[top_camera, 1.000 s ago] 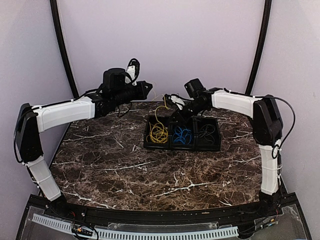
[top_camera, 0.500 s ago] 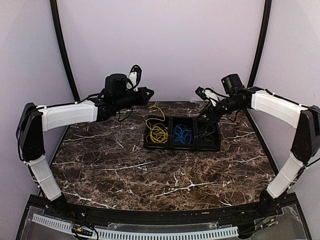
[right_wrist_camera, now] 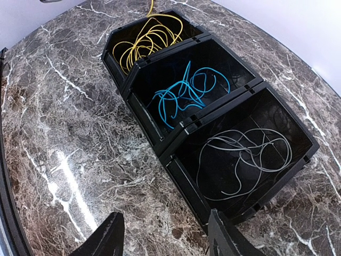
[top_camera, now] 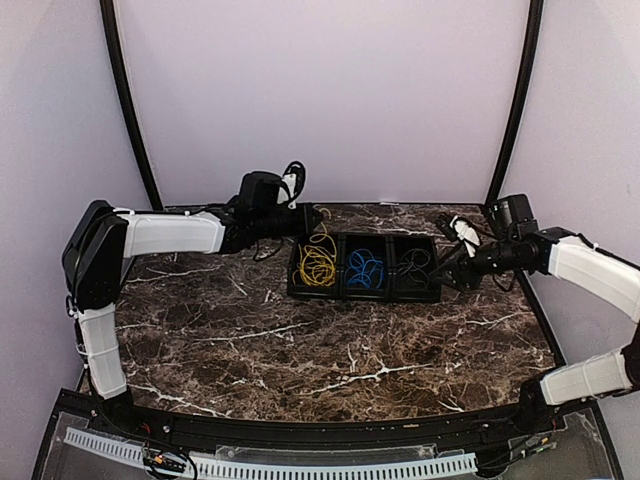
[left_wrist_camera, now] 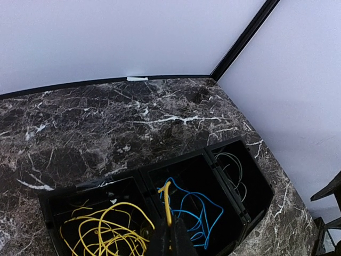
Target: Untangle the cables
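My left gripper [left_wrist_camera: 169, 242] pinches the yellow cable [left_wrist_camera: 167, 201], apparently lowering its end into its own compartment; my right gripper [right_wrist_camera: 164, 220] hangs spread wide, empty, beside the tray [right_wrist_camera: 152, 133].

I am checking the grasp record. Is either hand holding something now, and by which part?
The left hand pinches the yellow cable on a single strand, apparently close to one end. The right hand is open and holds nothing.

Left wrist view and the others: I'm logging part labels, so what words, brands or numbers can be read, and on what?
None: the black bins, the yellow cable and the white tape strip show no readable text.
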Available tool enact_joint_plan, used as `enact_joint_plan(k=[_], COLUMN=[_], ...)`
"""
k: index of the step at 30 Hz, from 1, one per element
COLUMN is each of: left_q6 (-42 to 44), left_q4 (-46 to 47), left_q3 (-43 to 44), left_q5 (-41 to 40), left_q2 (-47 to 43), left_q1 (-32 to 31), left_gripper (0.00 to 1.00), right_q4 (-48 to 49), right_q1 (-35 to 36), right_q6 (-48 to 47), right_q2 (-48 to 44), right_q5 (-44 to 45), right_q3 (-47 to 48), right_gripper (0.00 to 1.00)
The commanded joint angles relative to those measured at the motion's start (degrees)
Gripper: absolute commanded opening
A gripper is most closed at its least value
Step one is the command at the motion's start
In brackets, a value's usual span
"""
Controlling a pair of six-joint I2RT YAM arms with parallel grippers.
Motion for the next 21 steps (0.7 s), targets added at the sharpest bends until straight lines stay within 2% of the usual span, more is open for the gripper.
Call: enact_joint_plan(k=[1, 6, 10, 15, 21], left_q6=[-0.69, -2.12, -3.80, -3.57, 0.15], left_q4=[-4.37, -4.26, -7.96, -12.60, -14.37], left_q3=[0.74, 0.49, 2.31, 3.69, 2.78], left_q5=[-2.17, -0.74, -2.19, -5.50, -5.90], left_q2=[1.25, 4.71, 6.92, 4.57, -2.42], left_q1=[-0.56, -1.96, -2.51, -2.57, -2.61], left_gripper=[0.00, 0.00, 0.01, 0.21, 0.37], right_q4=[6.41, 5.97, 6.14, 6.36, 5.95], right_q1=[-0.78, -0.79, -1.00, -2.42, -4.83], right_q6=[0.35, -0.10, 0.38, 1.36, 3.51], right_q2=[-2.98, -2.44, -3.63, -5.68, -7.02], right_q5=[-1.49, -1.72, -1.21, 1.07, 5.28], right_q3=[-2.71, -2.80, -2.74, -1.39, 2.51], right_gripper=[0.56, 0.56, 0.56, 0.58, 0.71])
